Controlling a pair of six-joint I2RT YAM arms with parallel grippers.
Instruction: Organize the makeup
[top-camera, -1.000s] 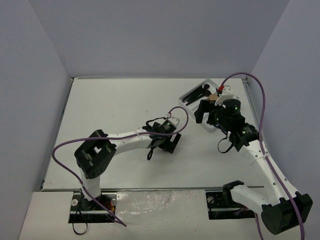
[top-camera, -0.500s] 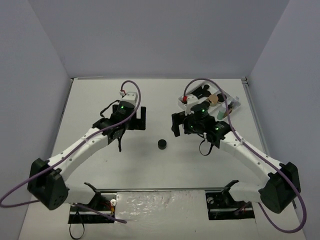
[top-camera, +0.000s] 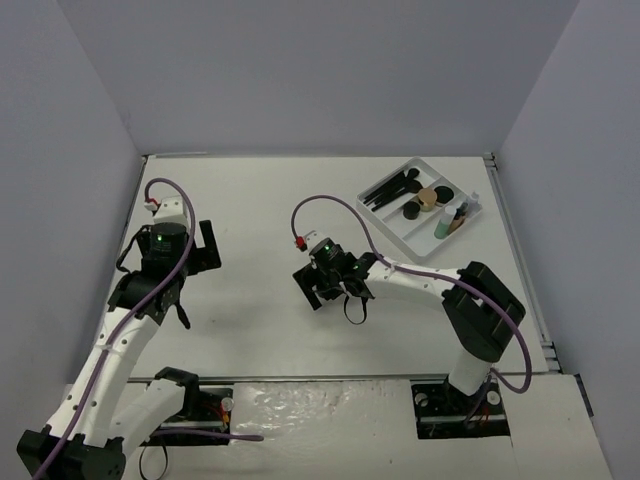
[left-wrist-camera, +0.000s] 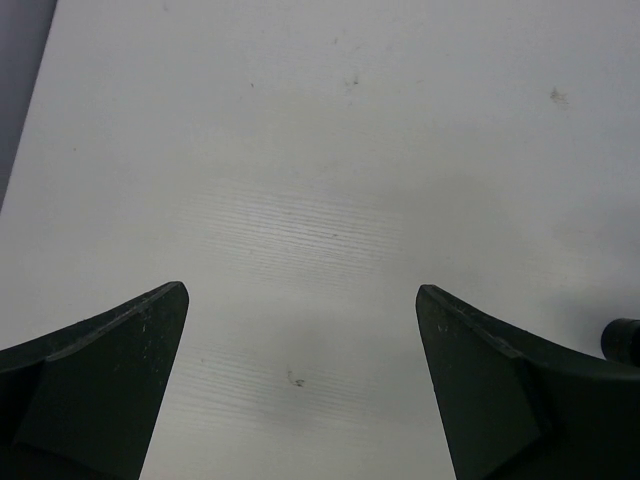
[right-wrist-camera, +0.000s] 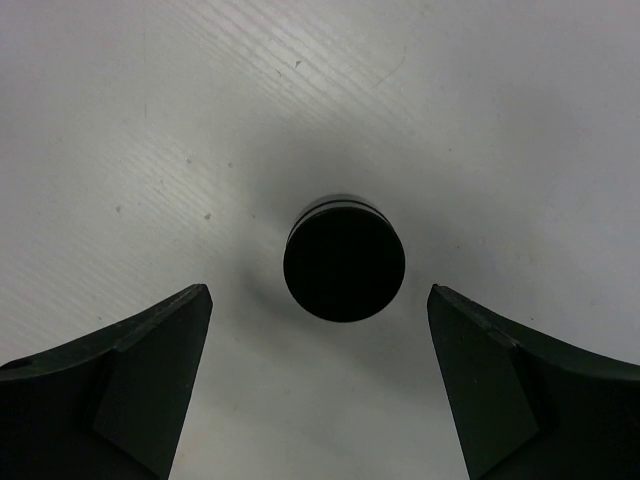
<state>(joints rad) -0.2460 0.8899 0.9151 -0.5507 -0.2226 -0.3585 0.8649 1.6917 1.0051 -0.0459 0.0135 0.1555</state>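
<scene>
A black round pot (right-wrist-camera: 345, 262) stands on the table, just ahead of and between the open fingers of my right gripper (right-wrist-camera: 318, 291). In the top view the right gripper (top-camera: 313, 289) is over the table's middle and hides that pot. My left gripper (top-camera: 207, 243) is open and empty over bare table at the left, and it shows the same in the left wrist view (left-wrist-camera: 300, 288). The white tray (top-camera: 400, 240) at the back right holds black brushes (top-camera: 385, 189), a black pot (top-camera: 411, 211), a tan jar (top-camera: 428, 197) and a green bottle (top-camera: 441, 228).
Grey walls close in the table at the back and on both sides. The right arm's elbow (top-camera: 478, 290) lies between the tray and the near edge. Purple cables loop over both arms.
The right gripper has moved from beside the tray to the middle, over the black pot that the left gripper set down. The left arm has swung away to the left.
</scene>
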